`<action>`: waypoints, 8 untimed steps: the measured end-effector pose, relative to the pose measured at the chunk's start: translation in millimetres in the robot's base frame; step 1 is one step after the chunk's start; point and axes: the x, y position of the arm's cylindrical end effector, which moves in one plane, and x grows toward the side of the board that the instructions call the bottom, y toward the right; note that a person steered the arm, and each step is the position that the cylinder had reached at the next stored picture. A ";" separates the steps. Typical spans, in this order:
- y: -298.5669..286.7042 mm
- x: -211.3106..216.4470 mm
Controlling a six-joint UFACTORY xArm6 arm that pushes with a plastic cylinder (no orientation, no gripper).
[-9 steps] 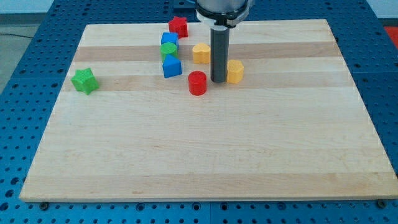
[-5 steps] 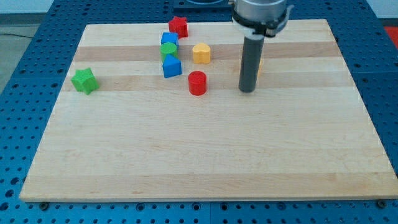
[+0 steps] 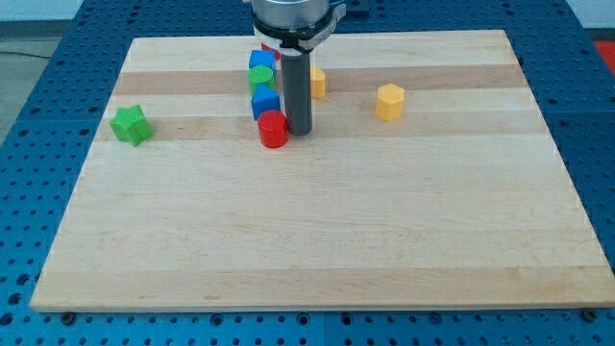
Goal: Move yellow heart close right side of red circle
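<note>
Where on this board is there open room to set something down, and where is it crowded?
The wooden board is bare below the red cylinder block, and between the green star block and the blue block. Right of the yellow hexagon block is free too. My tip sits in the crowded cluster.

A pale wooden board (image 3: 317,240) with darker stripes near its far edge is seen bearing a green star (image 3: 131,126), red circle (image 3: 274,129), blue blocks (image 3: 265,101), yellow heart (image 3: 316,82) and yellow hexagon (image 3: 389,101).
</note>
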 end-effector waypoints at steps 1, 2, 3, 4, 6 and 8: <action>35.5 -43.1; 41.9 -78.2; 101.8 -115.9; 51.5 -134.3; 37.1 -92.5; 7.2 -125.0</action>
